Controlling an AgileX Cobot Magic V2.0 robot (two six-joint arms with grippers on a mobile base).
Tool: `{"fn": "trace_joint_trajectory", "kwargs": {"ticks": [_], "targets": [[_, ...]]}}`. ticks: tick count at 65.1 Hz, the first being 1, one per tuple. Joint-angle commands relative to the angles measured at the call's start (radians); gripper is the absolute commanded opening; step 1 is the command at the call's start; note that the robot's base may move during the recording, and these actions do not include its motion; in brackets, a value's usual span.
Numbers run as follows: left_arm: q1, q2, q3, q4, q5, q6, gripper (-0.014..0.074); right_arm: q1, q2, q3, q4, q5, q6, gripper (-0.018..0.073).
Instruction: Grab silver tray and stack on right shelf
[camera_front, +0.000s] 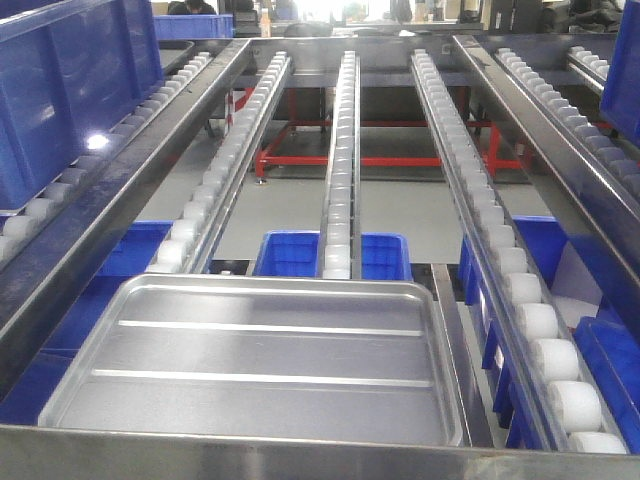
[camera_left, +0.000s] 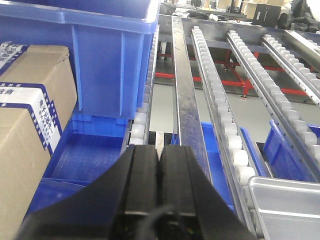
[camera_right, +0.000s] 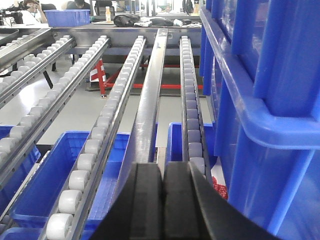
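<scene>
The tray (camera_front: 260, 360) lies flat across the white roller lanes (camera_front: 340, 180) at the near end of a shelf, its near rim just behind the steel front bar (camera_front: 300, 455). Its long axis and two ridges run left to right, parallel to that bar. The left end effector (camera_left: 159, 155) has its fingers pressed together and holds nothing. From its wrist view one corner of the tray (camera_left: 287, 210) shows low to its right, with a blue crate (camera_left: 110, 65) on its other side. The right end effector (camera_right: 163, 172) is likewise closed and empty, and its view shows rollers and a blue crate (camera_right: 270, 100) but no tray. The tray appears to sit between the two arms, the left likely nearer. Whether this bay is the right shelf cannot be told.
</scene>
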Motion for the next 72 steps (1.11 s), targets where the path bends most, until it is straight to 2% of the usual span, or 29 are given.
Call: {"fn": "trace_joint_trajectory", "kwargs": {"ticks": [1, 28, 33, 43, 49, 53, 56, 58, 61, 72], "targets": [[-0.004, -0.016, 0.019, -0.007, -0.089, 0.002, -0.0093, -0.005, -0.021, -0.018, 0.000, -0.090, -0.007, 0.0056], [-0.004, -0.016, 0.019, -0.011, -0.100, 0.002, -0.0093, -0.005, -0.021, -0.018, 0.000, -0.090, -0.007, 0.0056], [-0.004, -0.016, 0.019, -0.011, -0.154, 0.002, -0.0093, -0.005, -0.021, -0.018, 0.000, -0.095, -0.007, 0.0056], [-0.004, -0.016, 0.019, -0.013, -0.186, 0.002, -0.0093, -0.005, -0.021, -0.018, 0.000, -0.099, -0.007, 0.0056], [-0.004, -0.014, 0.006, -0.073, -0.274, 0.002, -0.0093, -0.005, -0.021, -0.018, 0.000, -0.105, -0.007, 0.0056], [-0.004, -0.009, -0.037, -0.069, -0.297, 0.002, -0.0093, -0.005, -0.021, -0.018, 0.000, -0.115, -0.007, 0.0056], [-0.007, 0.000, -0.092, -0.017, -0.265, 0.002, -0.0093, -0.005, -0.021, -0.018, 0.000, -0.120, -0.007, 0.0056], [-0.011, 0.012, -0.153, 0.059, -0.199, 0.002, -0.0093, -0.005, -0.021, -0.018, 0.000, -0.120, -0.007, 0.0056], [-0.018, 0.034, -0.236, 0.121, -0.100, 0.002, -0.0093, -0.005, -0.021, -0.018, 0.000, -0.119, -0.007, 0.0056], [-0.068, 0.211, -0.531, 0.118, 0.266, 0.002, -0.0090, -0.005, -0.021, -0.018, 0.000, -0.116, -0.007, 0.0056]]}}
